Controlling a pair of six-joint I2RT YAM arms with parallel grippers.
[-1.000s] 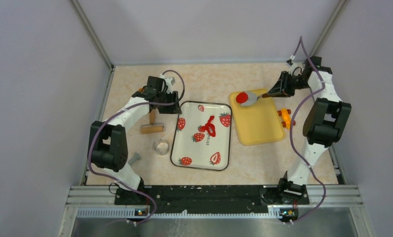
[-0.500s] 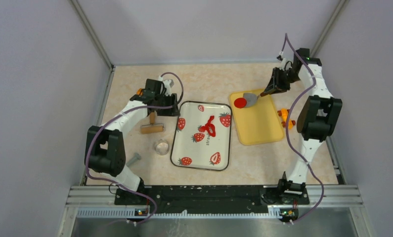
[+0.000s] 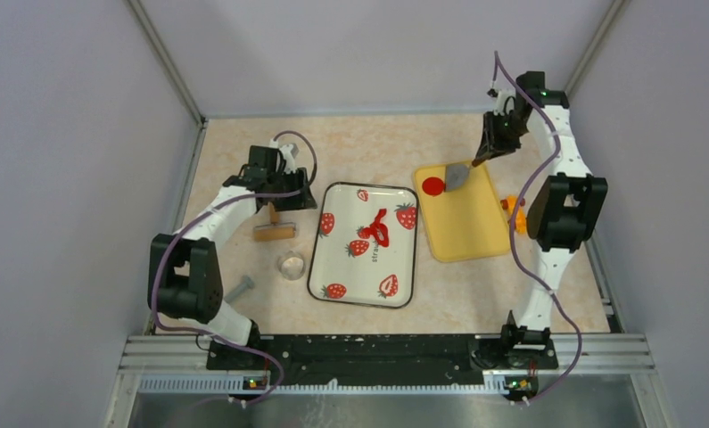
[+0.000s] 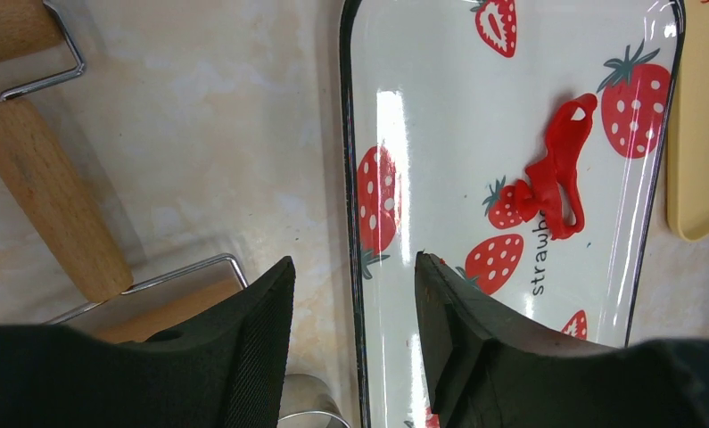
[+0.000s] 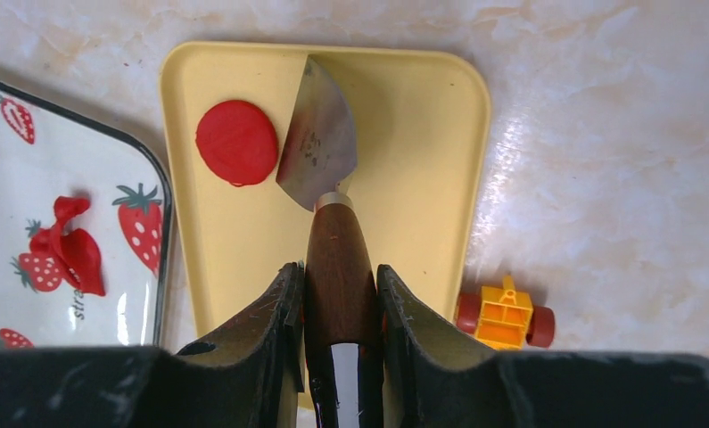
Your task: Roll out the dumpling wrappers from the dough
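Observation:
A round flat red dumpling wrapper lies on the yellow board near its far left corner. My right gripper is shut on the wooden handle of a metal spatula, whose blade hangs just right of the wrapper. The dough, a ragged red scrap, rests on the strawberry tray. My left gripper is open over the tray's left rim, with nothing between its fingers.
A wooden rolling pin with a wire frame lies left of the tray. A metal ring cutter stands near it, and a grey bolt lies further forward. An orange toy sits beside the board's right edge.
The wrapper came off the spatula blade and now lies on the board. My right arm pulled back toward the far wall, tipping the spatula steeper. The left arm shifted slightly left.

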